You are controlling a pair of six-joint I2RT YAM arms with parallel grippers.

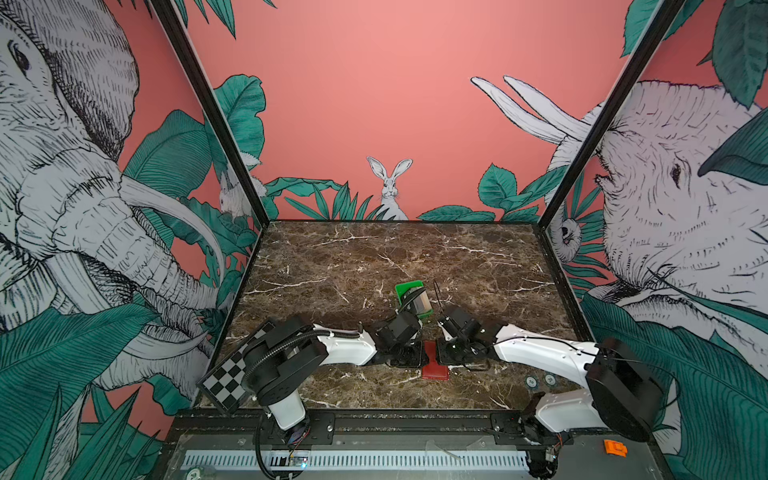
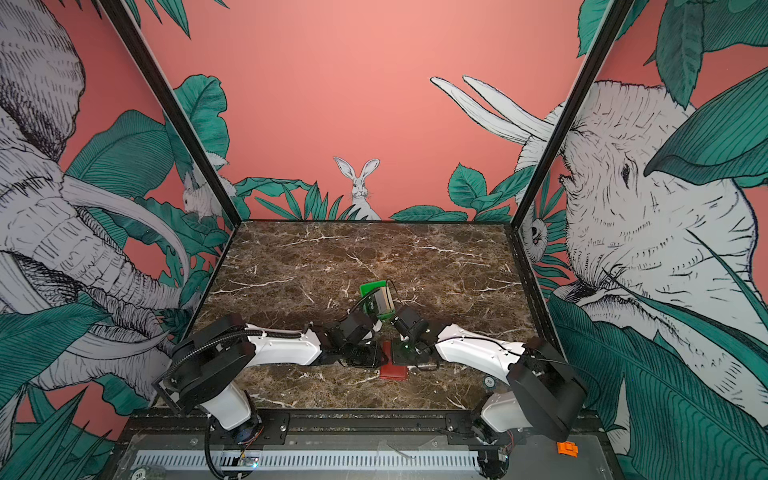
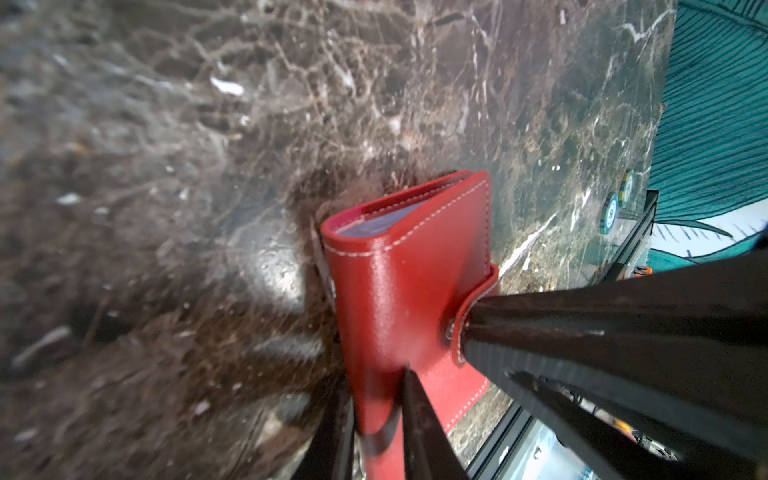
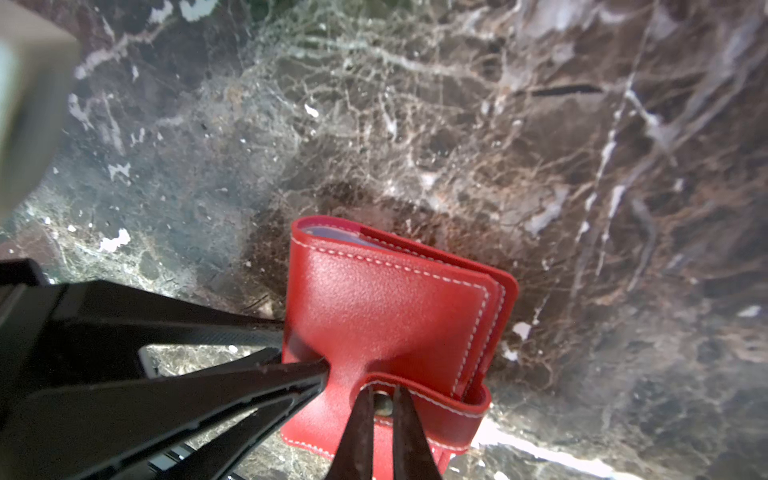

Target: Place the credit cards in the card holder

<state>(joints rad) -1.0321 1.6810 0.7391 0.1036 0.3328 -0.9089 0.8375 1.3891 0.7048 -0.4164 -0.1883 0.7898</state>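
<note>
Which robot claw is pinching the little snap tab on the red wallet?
The right gripper: its tips pinch the snap tab of the card holder. The left gripper clamps the cover.

Robot lab booth, not a home: a left arm [image 1: 345,347] and a right arm [image 1: 540,353] are sitting mounted on a black rail [image 1: 415,424] at 6 o'clock of a marble-look tabletop [image 1: 374,257]. Black frame posts [image 1: 212,112] are holding printed jungle panels [image 1: 395,104] with elephants [image 1: 62,166] and a rabbit [image 1: 390,187] at 12 o'clock, boxing the table in on three sides. A checkerboard plate [image 1: 232,374] is sitting at 8 o'clock, and a slotted cable duct [image 1: 374,459] is running below the rail.
</note>
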